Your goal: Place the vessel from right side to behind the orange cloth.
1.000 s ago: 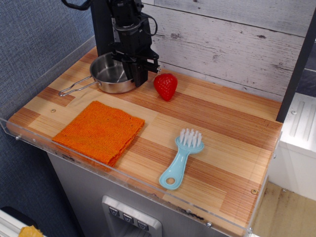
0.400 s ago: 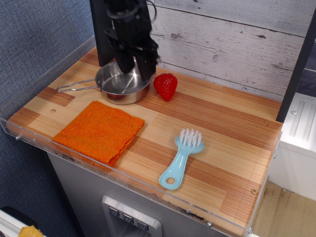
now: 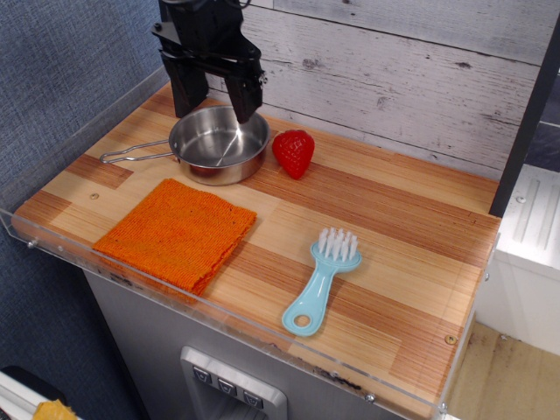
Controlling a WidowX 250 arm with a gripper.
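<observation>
- My claw (image 3: 216,98) hangs just above the vessel (image 3: 217,145), fingers spread wide, gripping nothing.
- The vessel sits upright on the bench (image 3: 385,219), just behind the orange cloth (image 3: 177,232), its wire handle pointing left.
- A strawberry (image 3: 294,153) stands just beside the vessel's right.
- A blue brush (image 3: 321,280) lies nearer the front.

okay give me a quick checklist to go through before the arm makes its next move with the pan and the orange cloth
1. Pan sits behind the orange cloth: ok.
2. Pan flat on the table: ok.
3. Gripper open, fingers apart above the pan: ok.
4. Fingers fully clear of the pan rim: cannot tell.
5. Strawberry apart from the pan: ok, though the gap is narrow.
6. Brush out of the way: ok.
</observation>
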